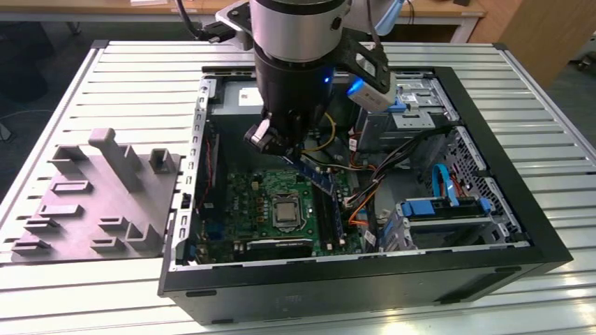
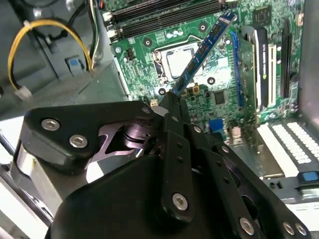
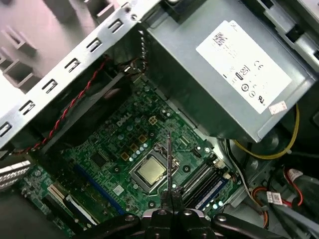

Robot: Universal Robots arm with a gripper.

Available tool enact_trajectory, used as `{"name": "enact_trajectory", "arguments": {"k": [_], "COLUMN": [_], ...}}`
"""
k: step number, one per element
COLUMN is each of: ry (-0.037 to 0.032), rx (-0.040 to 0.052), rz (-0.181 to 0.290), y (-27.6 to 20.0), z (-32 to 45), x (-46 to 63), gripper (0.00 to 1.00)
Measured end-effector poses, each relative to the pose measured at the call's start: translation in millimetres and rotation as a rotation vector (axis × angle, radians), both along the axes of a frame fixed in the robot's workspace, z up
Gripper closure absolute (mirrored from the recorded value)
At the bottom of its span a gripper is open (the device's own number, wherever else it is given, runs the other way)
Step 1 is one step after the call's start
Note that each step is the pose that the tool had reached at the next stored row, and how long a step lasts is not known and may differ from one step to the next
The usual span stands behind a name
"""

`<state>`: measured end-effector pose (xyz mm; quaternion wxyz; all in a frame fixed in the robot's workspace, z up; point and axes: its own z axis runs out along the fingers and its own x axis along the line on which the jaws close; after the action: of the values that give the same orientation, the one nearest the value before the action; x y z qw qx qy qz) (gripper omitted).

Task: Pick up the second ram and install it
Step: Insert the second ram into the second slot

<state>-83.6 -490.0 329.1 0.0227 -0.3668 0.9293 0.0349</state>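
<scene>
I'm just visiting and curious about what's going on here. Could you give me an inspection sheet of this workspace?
Surface: slatted metal table carrying an open computer case.
Job's things: ram held tilted above the motherboard, not in a slot.
Clutter: grey moulded tray beside the case.
Jaws: shut on the ram.
Cables: yellow loop; red-black twisted pair; blue cable.
Surroundings: wooden furniture behind the table.

Robotics lab, slatted metal table (image 1: 139,84), opened computer (image 1: 373,283)

In the exterior view we look down into the whole computer case (image 1: 373,283); both wrist views face its motherboard (image 3: 107,149) from close.
</scene>
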Motion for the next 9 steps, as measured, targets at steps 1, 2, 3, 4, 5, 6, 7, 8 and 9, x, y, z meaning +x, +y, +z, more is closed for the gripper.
{"name": "enact_trajectory", "arguments": {"k": [1, 2, 3, 4, 5, 6, 7, 8, 9], "ry": [0.0000, 0.0000, 0.0000, 0.0000, 0.0000, 0.0000, -0.0001, -0.0001, 0.0000], "rx": [0.0000, 0.0001, 0.0000, 0.0000, 0.0001, 0.0001, 0.0001, 0.0001, 0.0000], "rz": [-0.018, -0.035, -0.054, -0.072, -0.089, -0.107, -0.124, -0.142, -0.161], "y": [0.0, 0.0, 0.0, 0.0, 0.0, 0.0, 0.0, 0.0, 0.0], "z": [-0.1, -0.2, -0.3, -0.4, -0.5, -0.6, -0.8, -0.9, -0.9], "x": [0.0, 0.0, 0.0, 0.0, 0.0, 0.0, 0.0, 0.0, 0.0], "gripper": [0.89, 0.89, 0.89, 0.89, 0.89, 0.89, 0.89, 0.89, 0.89]}}
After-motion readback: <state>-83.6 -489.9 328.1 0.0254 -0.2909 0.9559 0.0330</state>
